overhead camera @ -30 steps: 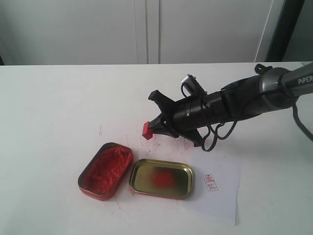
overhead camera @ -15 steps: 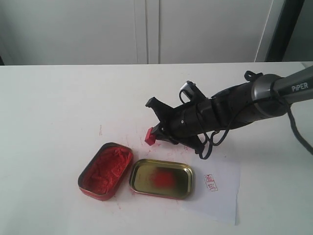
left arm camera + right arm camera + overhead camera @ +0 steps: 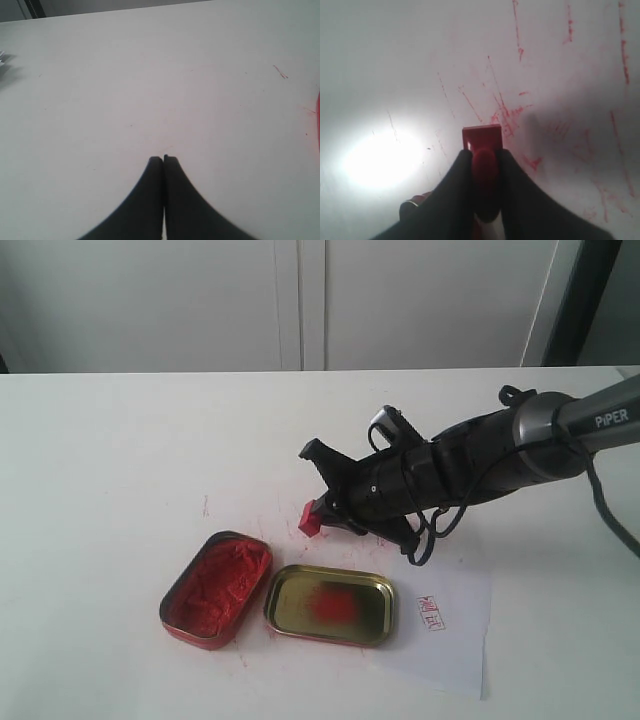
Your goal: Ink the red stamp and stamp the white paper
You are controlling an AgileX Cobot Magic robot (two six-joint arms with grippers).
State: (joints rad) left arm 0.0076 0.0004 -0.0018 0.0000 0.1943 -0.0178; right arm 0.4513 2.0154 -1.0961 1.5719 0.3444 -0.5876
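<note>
1. Exterior view: your right gripper (image 3: pixel 322 511) reaches in from the right, low over the table (image 3: pixel 120 460), jaws closed on the red stamp (image 3: pixel 309 519). The stamp sits just behind the gap between the red ink tin (image 3: pixel 215 588) and the gold lid (image 3: pixel 330 605), apart from both. Whether its base touches the table cannot be told.
2. Right wrist view: the right gripper (image 3: pixel 483 155) pinches only the knobbed handle, with the fingers (image 3: pixel 452 190) on either side. This leaves the square base of the red stamp (image 3: pixel 481 136) free and facing the smeared tabletop, a hold that suits a flat press.
3. The white paper (image 3: pixel 450 640) lies just right of the lid and bears a red imprint (image 3: pixel 431 613) near that side. You may judge the stamping as likely done already.
4. Left wrist view: the left gripper (image 3: pixel 163 159) has its jaws pressed together on nothing, over bare table.
5. Open room: ahead and to the left of the stamp the table is bare. Toward the camera, the tin and lid rims stand close, so lift before you cross them. The paper's near edge lies close to the table's front.
</note>
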